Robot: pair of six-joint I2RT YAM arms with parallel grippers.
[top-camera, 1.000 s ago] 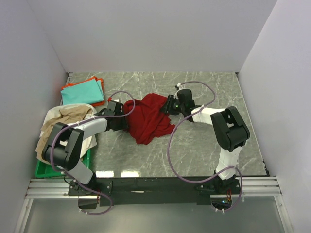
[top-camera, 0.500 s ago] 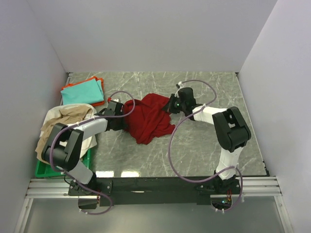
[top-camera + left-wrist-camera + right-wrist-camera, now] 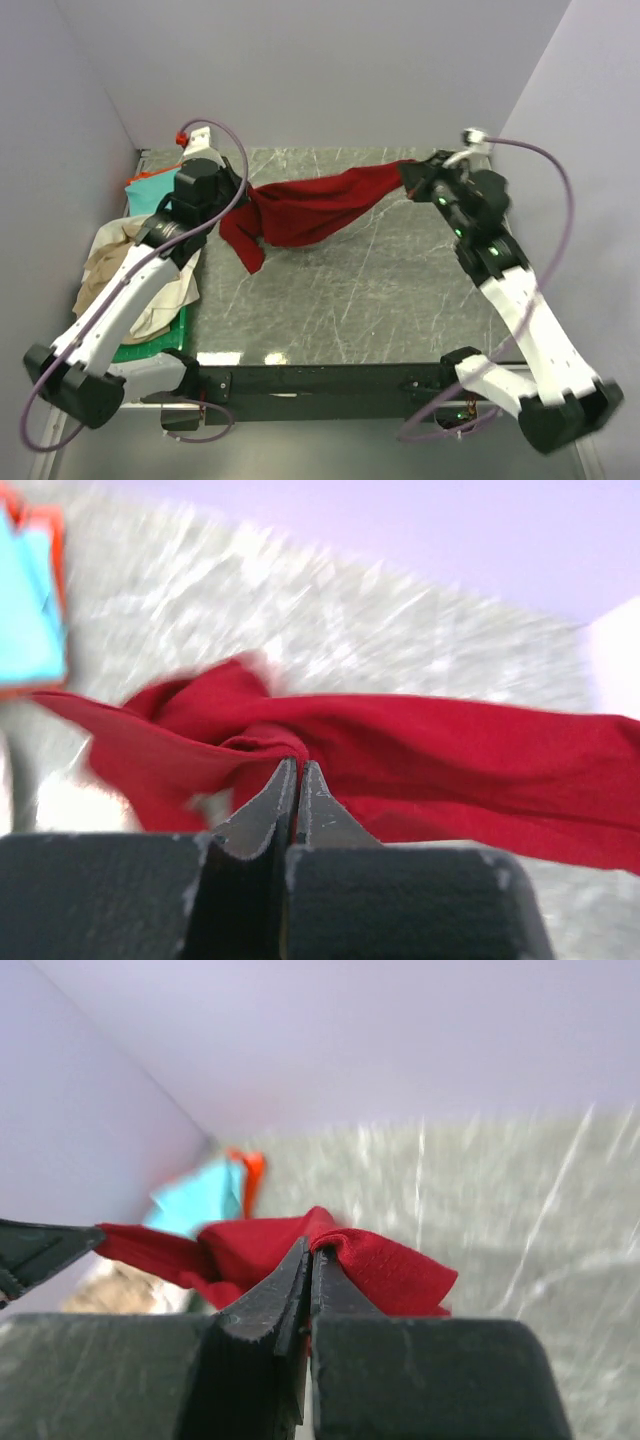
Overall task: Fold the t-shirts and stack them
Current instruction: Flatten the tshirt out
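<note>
The two robot arms are holding the dark red t-shirt (image 3: 310, 205) between them, over the far part of the grey table (image 3: 380, 290). The left gripper (image 3: 243, 190) is pinching one end of the shirt, and its two fingers are pressing tight together on the red cloth, as its own camera is showing. The right gripper (image 3: 408, 172) is pinching the other end the same way, with its fingers squeezing a fold of the red cloth. The shirt is stretching out long like a rope and sagging a little in the middle. One floppy part is hanging down near the left gripper, and I cannot tell if it is touching the table. Far on the left, a teal t-shirt (image 3: 143, 191) is lying flat on top of an orange t-shirt (image 3: 45, 525). A beige t-shirt (image 3: 110, 265) is lying in a heap over the green tray (image 3: 150, 345).
</note>
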